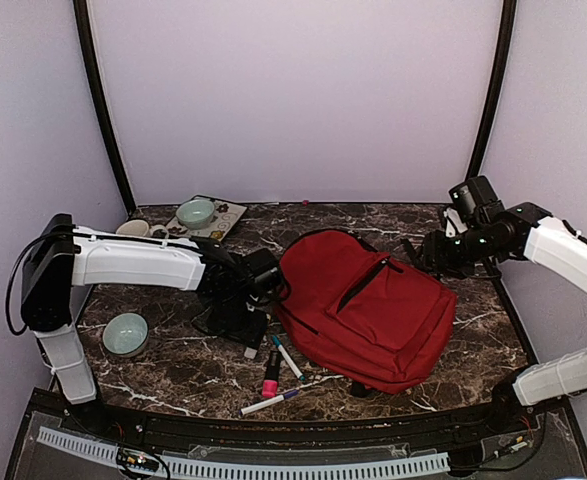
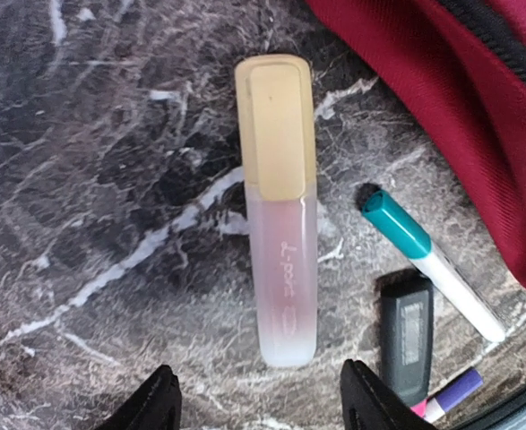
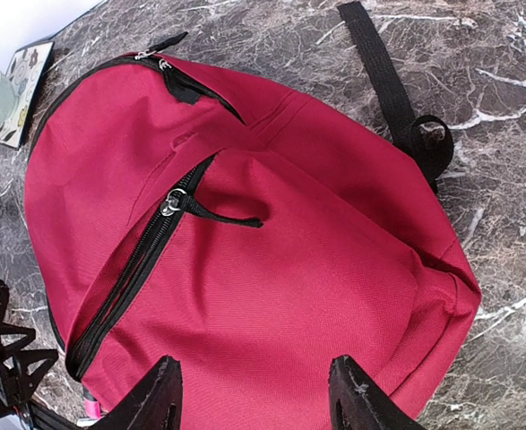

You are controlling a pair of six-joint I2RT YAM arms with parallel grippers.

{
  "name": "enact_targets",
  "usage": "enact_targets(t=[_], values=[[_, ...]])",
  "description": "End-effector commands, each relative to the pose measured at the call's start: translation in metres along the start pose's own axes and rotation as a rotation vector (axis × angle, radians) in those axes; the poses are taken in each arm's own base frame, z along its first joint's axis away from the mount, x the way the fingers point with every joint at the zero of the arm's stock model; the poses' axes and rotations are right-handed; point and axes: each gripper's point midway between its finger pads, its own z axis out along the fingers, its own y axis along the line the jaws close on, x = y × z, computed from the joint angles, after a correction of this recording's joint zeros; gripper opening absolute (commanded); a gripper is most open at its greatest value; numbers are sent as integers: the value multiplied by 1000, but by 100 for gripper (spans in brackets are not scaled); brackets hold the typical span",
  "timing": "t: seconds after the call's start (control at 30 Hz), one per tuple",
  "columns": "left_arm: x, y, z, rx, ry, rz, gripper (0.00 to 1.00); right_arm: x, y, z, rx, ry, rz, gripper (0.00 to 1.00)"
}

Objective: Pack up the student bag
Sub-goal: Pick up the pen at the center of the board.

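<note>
Dark marble tabletop: left gripper, jaws apart, hovers over the yellow-capped highlighter, likely picking it; lower, then close. Right gripper, jaws apart, above student bag

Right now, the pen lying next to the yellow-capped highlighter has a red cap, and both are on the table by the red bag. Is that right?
Not quite. The pen next to the yellow-capped highlighter has a teal cap, not a red one, as the left wrist view shows. Both do lie on the table by the red bag.
</note>
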Motion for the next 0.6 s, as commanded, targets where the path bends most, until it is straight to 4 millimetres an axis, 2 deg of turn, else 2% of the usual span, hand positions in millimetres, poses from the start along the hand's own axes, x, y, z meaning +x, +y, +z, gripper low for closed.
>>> enact_targets(t=[0.0,0.2,0.3,0.43,0.5,0.57], values=[[-2,-7,13,0,18,-10,62,-3,5,-5,-13,-6,-9,57],[2,-8,37,3,67,-18,54,6,0,-7,-14,5,7,57],[3,-3,44,12,83,-53,40,9,-2,-9,-13,4,14,57],[6,1,52,38,94,-68,27,12,-4,-9,-9,7,20,57],[8,3,54,30,97,-65,16,11,-5,-10,-6,6,22,57],[8,7,51,12,90,-62,10,10,-4,-11,-8,1,22,57]])
